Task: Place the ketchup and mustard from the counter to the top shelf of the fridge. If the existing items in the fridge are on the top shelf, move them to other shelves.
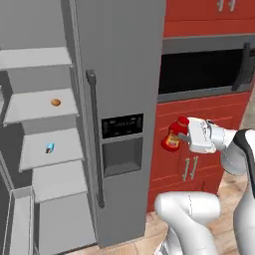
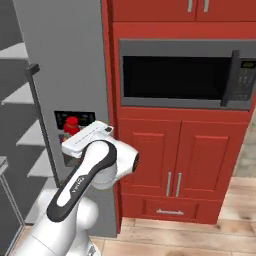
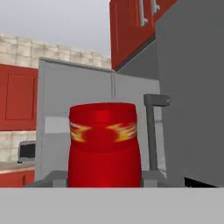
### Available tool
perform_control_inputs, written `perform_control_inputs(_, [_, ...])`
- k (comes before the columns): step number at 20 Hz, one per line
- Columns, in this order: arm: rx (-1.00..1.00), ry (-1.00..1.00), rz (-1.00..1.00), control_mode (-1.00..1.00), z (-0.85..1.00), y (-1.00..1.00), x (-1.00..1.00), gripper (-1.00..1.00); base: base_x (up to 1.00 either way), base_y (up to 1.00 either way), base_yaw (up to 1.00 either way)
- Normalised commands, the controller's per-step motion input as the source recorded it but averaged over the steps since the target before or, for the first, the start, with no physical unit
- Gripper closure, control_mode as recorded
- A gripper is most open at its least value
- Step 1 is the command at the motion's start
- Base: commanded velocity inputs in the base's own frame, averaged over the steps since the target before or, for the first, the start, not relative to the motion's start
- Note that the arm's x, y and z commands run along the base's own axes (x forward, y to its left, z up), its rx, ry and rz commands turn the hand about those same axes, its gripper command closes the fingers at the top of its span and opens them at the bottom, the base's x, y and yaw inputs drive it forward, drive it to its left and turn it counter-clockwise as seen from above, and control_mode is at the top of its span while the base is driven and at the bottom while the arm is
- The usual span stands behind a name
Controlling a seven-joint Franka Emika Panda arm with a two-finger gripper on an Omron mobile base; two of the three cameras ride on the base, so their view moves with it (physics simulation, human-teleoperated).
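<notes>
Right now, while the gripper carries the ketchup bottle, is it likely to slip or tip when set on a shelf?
The ketchup looks smooth and glossy, so it may slip. It hangs tilted in the gripper, so it probably needs righting first. Its wide base suggests it would not tip easily.

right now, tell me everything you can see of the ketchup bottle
The ketchup is a small, glossy, all-red squeeze bottle with a narrowed waist and a red cap, bearing a yellow-orange flame-like mark on its body. It looks like plastic. It is held in the air, tilted, clamped in the gripper, in front of the red cabinet fronts and just right of the fridge door. Nothing else touches it. In the hand view it sits close up between the fingers.
</notes>
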Motion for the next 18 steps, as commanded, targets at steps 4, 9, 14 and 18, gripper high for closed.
perform_control_inputs(4, [0.0, 0.0, 0.0, 1.0, 0.0, 0.0, 0.0, 1.0, 0.48, 0.03, 0.78])
perform_control_inputs(9, [0.0, 0.0, 0.0, 1.0, 0.0, 0.0, 0.0, 1.0, 0.6, 0.31, 0.13])
perform_control_inputs(14, [0.0, 0.0, 0.0, 1.0, 0.0, 0.0, 0.0, 1.0, 0.18, 0.81, 0.0])
perform_control_inputs(18, [0.0, 0.0, 0.0, 1.0, 0.0, 0.0, 0.0, 1.0, 0.04, 0.38, 0.0])
